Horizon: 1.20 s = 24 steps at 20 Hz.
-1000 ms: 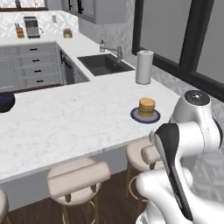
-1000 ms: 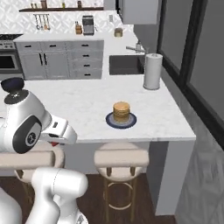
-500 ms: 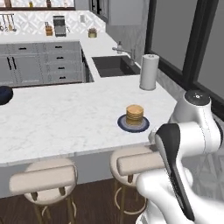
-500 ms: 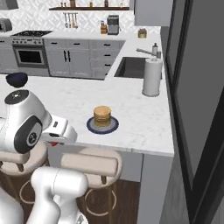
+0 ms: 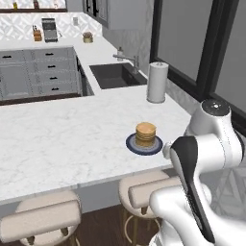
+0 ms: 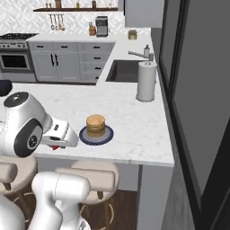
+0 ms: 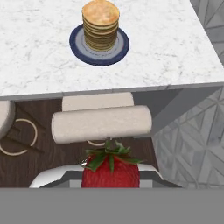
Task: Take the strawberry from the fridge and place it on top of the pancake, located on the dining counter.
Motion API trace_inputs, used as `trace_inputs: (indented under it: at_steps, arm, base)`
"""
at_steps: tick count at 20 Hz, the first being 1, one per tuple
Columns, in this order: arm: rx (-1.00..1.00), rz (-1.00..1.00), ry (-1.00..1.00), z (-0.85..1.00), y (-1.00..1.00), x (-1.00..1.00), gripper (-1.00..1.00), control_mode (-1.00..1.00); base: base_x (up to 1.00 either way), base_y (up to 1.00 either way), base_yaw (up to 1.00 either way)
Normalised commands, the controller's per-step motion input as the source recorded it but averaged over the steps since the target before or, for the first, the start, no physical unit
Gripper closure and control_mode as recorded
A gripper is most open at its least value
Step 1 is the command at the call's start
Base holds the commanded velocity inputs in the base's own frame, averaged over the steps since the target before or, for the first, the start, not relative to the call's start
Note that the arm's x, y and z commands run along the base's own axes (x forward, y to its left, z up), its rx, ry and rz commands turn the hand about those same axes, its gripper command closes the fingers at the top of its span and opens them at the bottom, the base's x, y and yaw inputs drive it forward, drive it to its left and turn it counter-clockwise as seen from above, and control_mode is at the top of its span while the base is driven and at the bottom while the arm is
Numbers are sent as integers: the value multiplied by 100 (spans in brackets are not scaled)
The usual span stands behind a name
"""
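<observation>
- The small bright red strawberry (image 7: 110, 173) with green leaves on top sits at the bottom of the hand view, between the tips of the two-finger gripper (image 7: 110, 177); the jaws stand narrow, closed on the fruit.
- In the right base view a speck of red (image 6: 55, 147) shows under the white hand, just at the near edge of the broad white marble-patterned dining counter (image 6: 134, 130).
- The strawberry hangs off the counter, over a beige cushioned stool (image 7: 101, 123) and the dark wood floor (image 7: 26, 164), on the near side of the counter's thick edge.
- The pale-tan round pancake stack (image 5: 145, 134) (image 6: 95, 126) (image 7: 101, 24) stands on a round blue-rimmed plate (image 5: 132, 144) (image 6: 83, 135) (image 7: 76, 46) on the counter, near its front edge.
- The strawberry is apart from the pancake stack, lower than it and nearer the robot.
- A tall white paper-towel roll (image 5: 156, 82) (image 6: 146, 81) stands upright farther back on the counter, beside a dark sunken sink (image 5: 115, 75) (image 6: 124, 71) with a silver tap.
- Light grey panelled cabinets with black handles (image 5: 41, 77) (image 6: 67, 66) line the far wall.
</observation>
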Motion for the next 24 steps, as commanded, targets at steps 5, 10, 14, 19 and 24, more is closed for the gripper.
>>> trace_inputs:
  at_steps: [5,10,14,19,24]
  arm:
    - [0,0,0,0,0,0,100,100]
    - [0,0,0,0,0,0,100,100]
    - [0,0,0,0,0,0,100,100]
    - [0,0,-2,0,2,72,100,-100]
    - [3,0,-1,0,0,100,100,-100]
  base:
    - [49,10,-6]
    - [42,0,0]
    - [44,0,0]
    - [12,1,0]
    - [0,0,0]
